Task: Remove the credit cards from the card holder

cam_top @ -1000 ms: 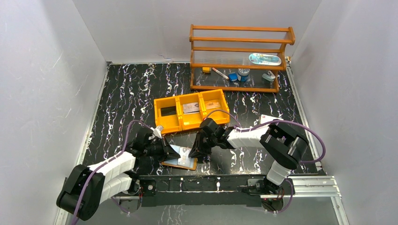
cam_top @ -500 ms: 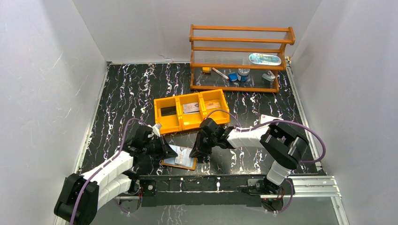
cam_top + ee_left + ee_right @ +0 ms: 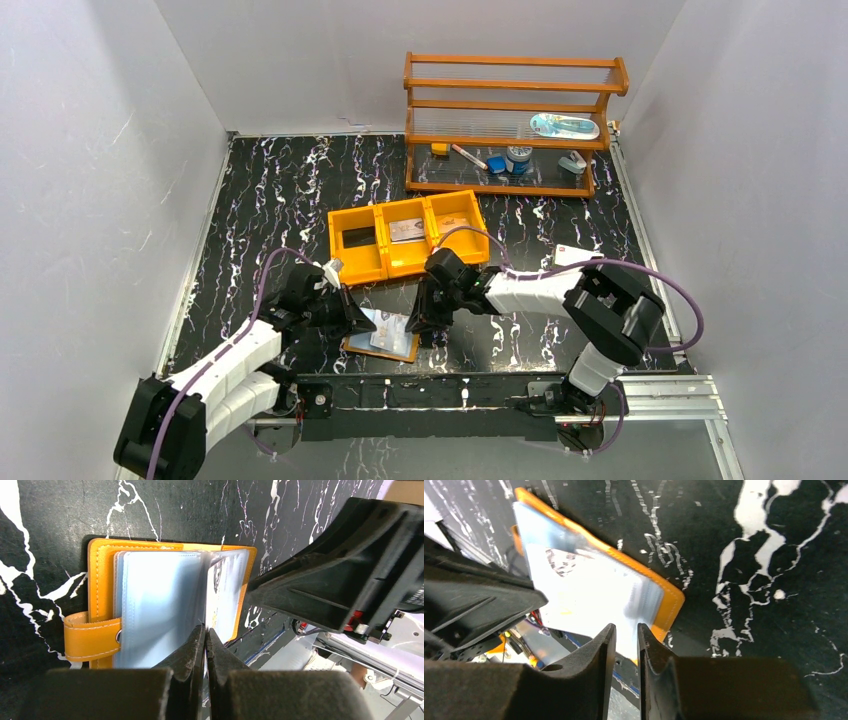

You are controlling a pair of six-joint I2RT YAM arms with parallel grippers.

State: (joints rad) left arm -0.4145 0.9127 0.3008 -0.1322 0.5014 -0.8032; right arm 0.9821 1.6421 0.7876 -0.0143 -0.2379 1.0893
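As arms (image 3: 236,352) crouch low, left gripper (image 3: 205,630) pinched — at card holder (image 3: 165,592)

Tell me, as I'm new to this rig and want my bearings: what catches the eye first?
An orange card holder lies open at the near edge of the black marbled table, pale pockets up, flanked by the closed left gripper and the right gripper, whose jaws are slightly apart. Behind it sits an orange tray, and a wooden shelf stands at the back.

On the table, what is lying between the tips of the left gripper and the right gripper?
Only the open card holder lies there; the top view shows it most clearly.
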